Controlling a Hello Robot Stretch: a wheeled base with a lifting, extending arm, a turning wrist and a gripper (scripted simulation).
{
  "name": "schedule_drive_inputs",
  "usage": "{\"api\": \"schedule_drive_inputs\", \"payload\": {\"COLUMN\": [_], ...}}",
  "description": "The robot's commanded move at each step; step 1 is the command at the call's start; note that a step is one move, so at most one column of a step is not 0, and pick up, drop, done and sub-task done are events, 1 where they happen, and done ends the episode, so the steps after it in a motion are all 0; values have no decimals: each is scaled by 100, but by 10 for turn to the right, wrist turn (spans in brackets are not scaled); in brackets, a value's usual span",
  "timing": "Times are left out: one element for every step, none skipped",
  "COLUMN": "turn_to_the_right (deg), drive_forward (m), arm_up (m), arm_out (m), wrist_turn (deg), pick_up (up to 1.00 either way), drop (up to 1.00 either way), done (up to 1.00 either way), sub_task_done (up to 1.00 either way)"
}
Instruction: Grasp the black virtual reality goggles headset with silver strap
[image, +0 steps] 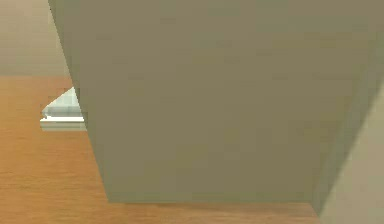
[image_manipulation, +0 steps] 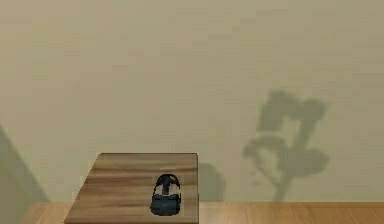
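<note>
On the small wooden table (image_manipulation: 118, 178), right half near the front edge: black headset (image_manipulation: 166, 194) with dark strap, lying flat. Table stands by a beige wall (image_manipulation: 200, 70), with wood floor (image_manipulation: 300, 213) in front. Gripper state: can't tell, so no hand-relative placement. Forward view: large grey-beige panel (image: 220, 100) close up, pale flat thing (image: 62, 110) at its left edge.

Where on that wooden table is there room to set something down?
In the arm side view, the wooden table is bare on the view's left half and along the far strip by the wall. The headset crowds its near right.
</note>
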Motion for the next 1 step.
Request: {"api": "schedule_drive_inputs", "payload": {"turn_to_the_right": [0], "drive_forward": [0], "arm_up": [0], "arm_out": [22], "wrist_turn": [0], "pick_up": [0], "drop": [0], "done": [0], "sub_task_done": [0]}}
